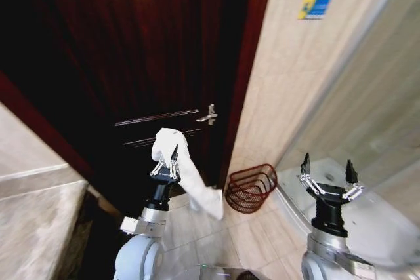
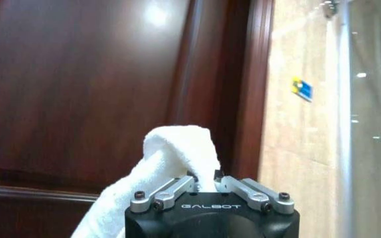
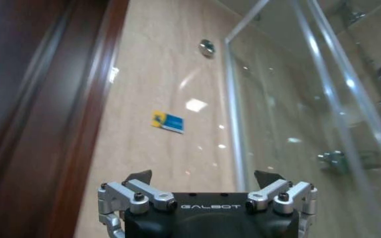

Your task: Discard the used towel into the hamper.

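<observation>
**tilefan:** Down on the floor by the door frame, the hamper (image 1: pixel 251 188) sits against the beige tiled wall (image 1: pixel 289 77), just right of the dark wooden door (image 1: pixel 131 44). From the head view it looks tipped, with its open mouth facing this way. The towel (image 1: pixel 187 175) isn't in it. The left gripper (image 1: pixel 172 160) has it pinched, held up in front of the door, with the long white tail hanging down and to the right so the end comes near the hamper's left side. I can't tell if it touches.

**wristcam_guy:** The left wrist view gives you the grip better. The jaws are closed narrow on a bunched fold, and the towel (image 2: pixel 170 163) pokes up above the left gripper (image 2: pixel 205 178) and spills down one side. It doesn't catch the hamper, just door and wall with that blue and yellow sticker (image 2: pixel 301 88).

**tilefan:** And the right one?

**wristcam_guy:** The right gripper (image 1: pixel 327 174) is up on the right near the glass shower screen (image 1: pixel 367 109), well apart from the towel. The right wrist view has the right gripper (image 3: pixel 204 179) with jaws spread wide and holding nothing, sticker (image 3: pixel 168 122) and glass beyond.
</observation>
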### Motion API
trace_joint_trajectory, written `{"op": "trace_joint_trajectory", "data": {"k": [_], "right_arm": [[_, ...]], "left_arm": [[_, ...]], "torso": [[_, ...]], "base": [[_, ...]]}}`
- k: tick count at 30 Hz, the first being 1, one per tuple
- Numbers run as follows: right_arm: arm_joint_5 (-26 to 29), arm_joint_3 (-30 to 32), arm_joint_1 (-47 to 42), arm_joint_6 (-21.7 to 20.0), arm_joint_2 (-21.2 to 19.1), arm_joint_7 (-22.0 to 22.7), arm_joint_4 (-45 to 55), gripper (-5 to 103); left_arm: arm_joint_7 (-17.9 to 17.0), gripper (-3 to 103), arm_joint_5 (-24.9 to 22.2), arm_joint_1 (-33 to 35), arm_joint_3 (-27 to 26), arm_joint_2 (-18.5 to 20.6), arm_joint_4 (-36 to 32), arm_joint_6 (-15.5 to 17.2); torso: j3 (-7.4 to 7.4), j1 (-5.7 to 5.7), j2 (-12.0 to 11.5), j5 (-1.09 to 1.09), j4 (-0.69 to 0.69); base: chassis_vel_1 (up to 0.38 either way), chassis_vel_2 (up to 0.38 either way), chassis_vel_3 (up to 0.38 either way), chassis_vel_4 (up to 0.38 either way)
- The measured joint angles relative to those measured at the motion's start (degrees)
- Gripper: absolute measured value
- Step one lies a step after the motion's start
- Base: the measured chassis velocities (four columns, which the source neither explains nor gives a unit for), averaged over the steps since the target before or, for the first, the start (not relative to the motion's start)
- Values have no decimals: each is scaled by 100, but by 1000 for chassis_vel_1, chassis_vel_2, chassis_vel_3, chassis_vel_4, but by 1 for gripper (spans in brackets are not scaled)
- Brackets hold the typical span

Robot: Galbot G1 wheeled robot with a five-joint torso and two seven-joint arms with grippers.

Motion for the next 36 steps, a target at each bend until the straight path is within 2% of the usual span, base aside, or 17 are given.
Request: {"op": "trace_joint_trajectory", "data": {"k": [5, 14, 30, 36], "right_arm": [[-144, 16, -44, -197, 2, 39, 110, 100], [-335, -78, -108, -184, 56, 41, 92, 100], [-457, -69, -154, -147, 85, 181, -63, 100], [-550, 12, -176, -76, 82, 227, -155, 100]], "left_arm": [[-34, 4, -16, -41, 23, 0, 114, 9], [-106, 4, -75, -97, 48, 2, 271, 5], [-100, 4, 233, -288, 85, 2, 1067, -162], [37, 4, 254, -629, 210, 2, 1567, -250]], "torso": [[0, 0, 0, 1, -1], [0, 0, 0, 0, -1], [0, 0, 0, 0, 0], [0, 0, 0, 0, 0]], "base": [[-124, -134, -129, -132], [-124, -120, -120, -125], [-67, -68, -69, -69], [0, 0, 0, 0]]}}
